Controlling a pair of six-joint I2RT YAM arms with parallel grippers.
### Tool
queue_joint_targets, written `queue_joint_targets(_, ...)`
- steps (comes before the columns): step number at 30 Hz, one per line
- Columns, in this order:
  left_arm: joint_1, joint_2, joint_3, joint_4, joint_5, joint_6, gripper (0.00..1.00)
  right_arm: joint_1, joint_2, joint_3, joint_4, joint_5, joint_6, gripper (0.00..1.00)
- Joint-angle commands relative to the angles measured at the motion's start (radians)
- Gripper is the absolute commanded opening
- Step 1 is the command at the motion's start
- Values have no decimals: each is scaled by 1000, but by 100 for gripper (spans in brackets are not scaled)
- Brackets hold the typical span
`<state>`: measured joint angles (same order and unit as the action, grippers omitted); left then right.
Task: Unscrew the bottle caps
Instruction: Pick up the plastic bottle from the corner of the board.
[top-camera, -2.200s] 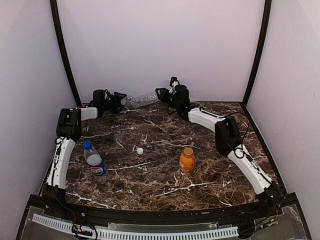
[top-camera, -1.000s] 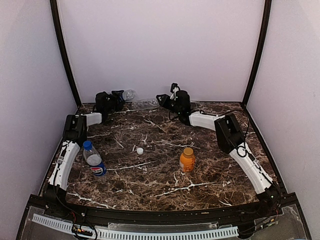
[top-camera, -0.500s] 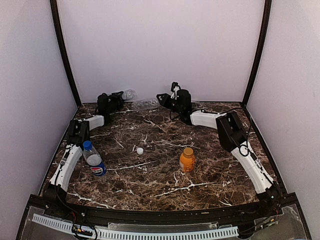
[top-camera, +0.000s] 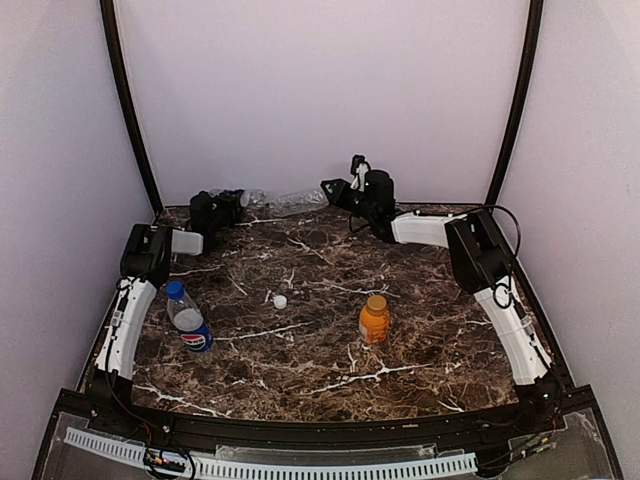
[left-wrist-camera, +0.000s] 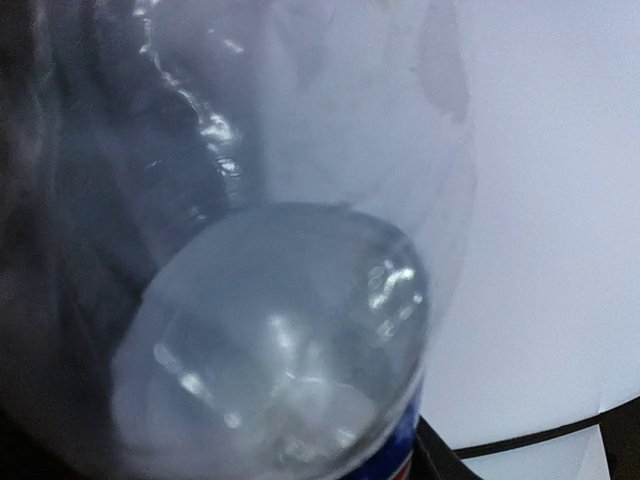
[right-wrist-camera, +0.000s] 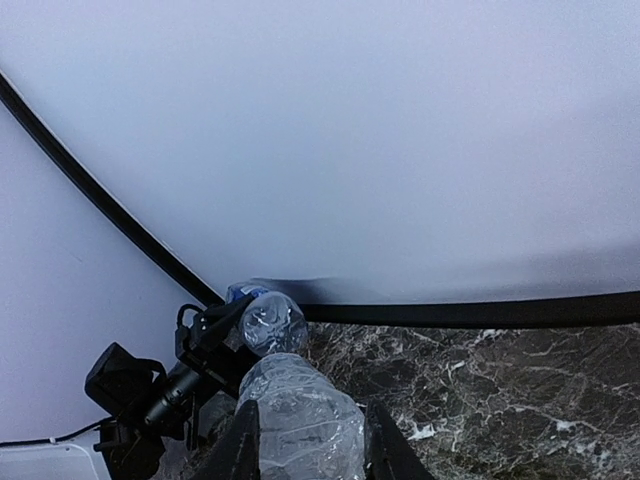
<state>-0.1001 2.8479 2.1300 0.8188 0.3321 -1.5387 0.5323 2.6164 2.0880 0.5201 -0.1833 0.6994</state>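
Clear bottle (right-wrist-camera: 298, 405) within right pincer (right-wrist-camera: 311, 425)

Dark marble table (top-camera: 300, 365), lilac walls (top-camera: 320, 90)

Left wrist cam is no help to me right now: a clear bottle (left-wrist-camera: 270, 340) sits so close it's one big blur, running off the top and bottom edges, with just a sliver of its blue label (left-wrist-camera: 392, 468) poking in. I can't make out the fingers of the left gripper (top-camera: 232, 203) there at all. On the right wrist cam the crumpled bottle (right-wrist-camera: 300, 425) gets chopped by the bottom edge. From the top cam both are too tiny to tell if they're capped.
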Motion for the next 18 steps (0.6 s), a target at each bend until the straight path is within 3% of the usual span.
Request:
queue_joint_targets(1,5,-152,-140,85,4,64,49,-14,-106,-52,86,-5,-29,0)
queue_joint_targets(10,7,-330,-427,142,10,145,49,-17,-217,-209,119,8,-49,0)
queue_joint_targets(18,10,-538,-565,59,49,410,48,-17,-310,-325,110,7,-83,0)
